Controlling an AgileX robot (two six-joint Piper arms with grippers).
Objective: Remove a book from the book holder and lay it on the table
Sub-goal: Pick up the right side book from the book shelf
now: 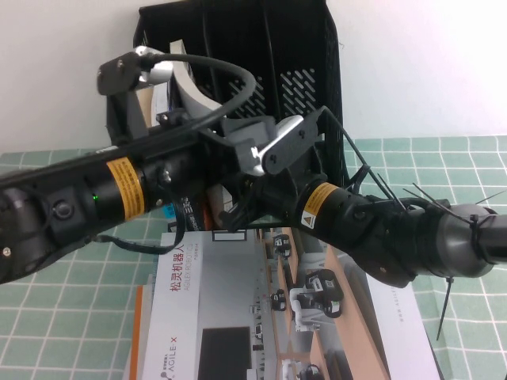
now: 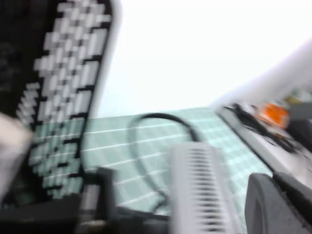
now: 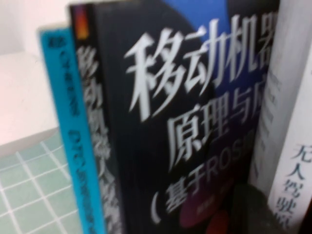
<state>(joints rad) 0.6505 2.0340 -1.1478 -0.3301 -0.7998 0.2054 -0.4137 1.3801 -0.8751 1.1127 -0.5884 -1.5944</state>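
The black book holder (image 1: 293, 47) stands at the back of the green-gridded table (image 1: 47, 317), and both arms cross in front of it. My right gripper (image 1: 231, 209) reaches in low among the upright books. In the right wrist view one dark finger (image 3: 246, 209) is wedged between a dark book with a white title (image 3: 185, 112) and the book (image 3: 292, 165), a white one with black characters. The gripper is shut on that white book. My left gripper (image 1: 238, 131) hangs higher, just in front of the holder's left slots. The holder's slitted side (image 2: 63, 73) fills one edge of the left wrist view.
A large white brochure with robot photos (image 1: 238, 317) lies flat in front of the holder. A cyan-spined book (image 3: 73, 146) stands beside the dark one. A pale book top (image 1: 186, 79) leans in the left slot. Black cable ties (image 1: 396, 190) stick out of the right arm.
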